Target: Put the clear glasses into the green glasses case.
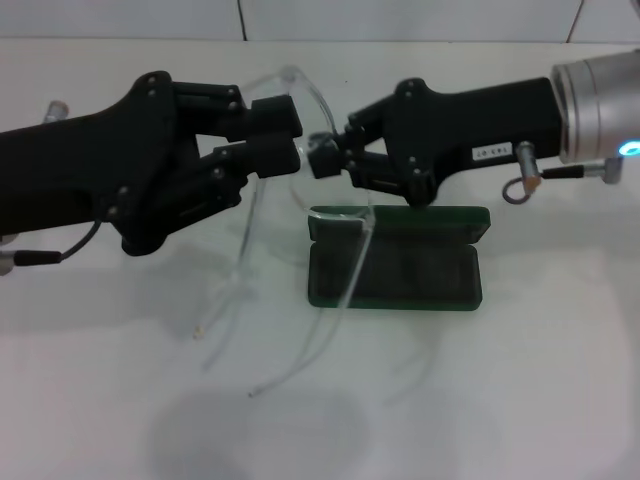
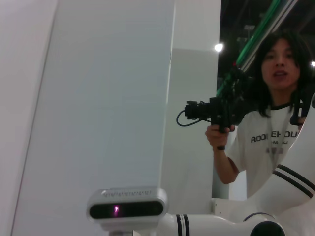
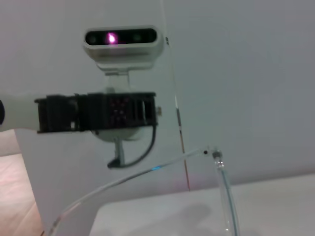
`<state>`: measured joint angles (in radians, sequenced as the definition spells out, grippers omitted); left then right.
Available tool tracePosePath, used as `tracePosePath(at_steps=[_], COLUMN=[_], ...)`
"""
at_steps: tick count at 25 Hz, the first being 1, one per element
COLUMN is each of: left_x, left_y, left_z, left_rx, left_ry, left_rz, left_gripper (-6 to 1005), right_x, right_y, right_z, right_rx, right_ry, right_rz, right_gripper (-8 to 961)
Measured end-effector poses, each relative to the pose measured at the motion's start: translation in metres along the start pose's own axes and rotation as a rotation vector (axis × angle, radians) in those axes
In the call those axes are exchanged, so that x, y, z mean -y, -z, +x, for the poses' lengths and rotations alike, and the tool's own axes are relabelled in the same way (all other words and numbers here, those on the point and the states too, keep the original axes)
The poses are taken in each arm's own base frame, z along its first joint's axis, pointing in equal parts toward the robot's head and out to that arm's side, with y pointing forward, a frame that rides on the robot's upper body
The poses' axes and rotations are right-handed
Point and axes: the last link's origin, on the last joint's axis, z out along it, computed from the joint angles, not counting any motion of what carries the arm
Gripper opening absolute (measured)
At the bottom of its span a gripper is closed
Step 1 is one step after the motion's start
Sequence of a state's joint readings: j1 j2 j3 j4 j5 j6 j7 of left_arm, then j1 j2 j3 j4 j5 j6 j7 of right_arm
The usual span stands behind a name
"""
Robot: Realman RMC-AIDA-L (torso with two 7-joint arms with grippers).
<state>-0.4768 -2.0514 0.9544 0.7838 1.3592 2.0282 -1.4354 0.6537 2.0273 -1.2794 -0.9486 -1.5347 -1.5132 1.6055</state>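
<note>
1. The clear glasses (image 1: 300, 120) are held up in the air above the white tabletop (image 1: 520, 380), front piece up, between the two end effectors, with both long arms hanging down and unfolded.
2. One clear arm drops across the near left corner of the green glasses case (image 1: 396, 258); its tip reaches toward the tabletop in front of the case. The other arm hangs to the left of the case.
3. The green glasses case lies open on the tabletop, just below the right end effector, its lid standing up at the back and the dark interior facing upward.
4. The left end effector (image 1: 290, 140) comes in from the left, its fingers closed on the lens part of the glasses.
5. The right end effector (image 1: 330, 155) comes in from the right, fingers pinched on the frame's edge, almost meeting the left one.
6. In the right wrist view, a clear arm and hinge of the glasses (image 3: 216, 162) curve across the foreground.
</note>
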Motion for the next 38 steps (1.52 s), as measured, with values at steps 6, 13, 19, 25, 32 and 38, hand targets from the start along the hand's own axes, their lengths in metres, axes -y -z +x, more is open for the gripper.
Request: tracePosePath(at_steps=[6,13,19,25,32,38], left_x=[-0.001,0.002,0.002,0.003,0.006,0.007], left_y=[-0.001,-0.003,-0.003,-0.005,-0.007,-0.006], left_z=[-0.006,-0.008,-0.009,-0.01,-0.014,-0.017], left_rx=[0.002,0.001,0.002,-0.004,-0.024,-0.031], left_ry=[0.001,0.019,0.019,0.025,0.046,0.035], left_rz=[0.003,-0.005,-0.006,-0.004,0.004,0.013], left_gripper=[172,170,169,142,96,70], right_x=[0.0,-0.002,-0.005,-0.007,-0.014,-0.017], right_y=[-0.001,-0.001,-0.003,-0.005,-0.008,-0.007], right_z=[-0.013,-0.016,-0.018,-0.016,-0.016,-0.018], right_rx=[0.062,0.08,0.095,0.094,0.112,0.137], right_ry=[0.026,0.039,0.039,0.04,0.042,0.043], right_rz=[-0.012,-0.023,-0.043,-0.054,-0.093,-0.113], right_gripper=[91,90,89,89,88,88])
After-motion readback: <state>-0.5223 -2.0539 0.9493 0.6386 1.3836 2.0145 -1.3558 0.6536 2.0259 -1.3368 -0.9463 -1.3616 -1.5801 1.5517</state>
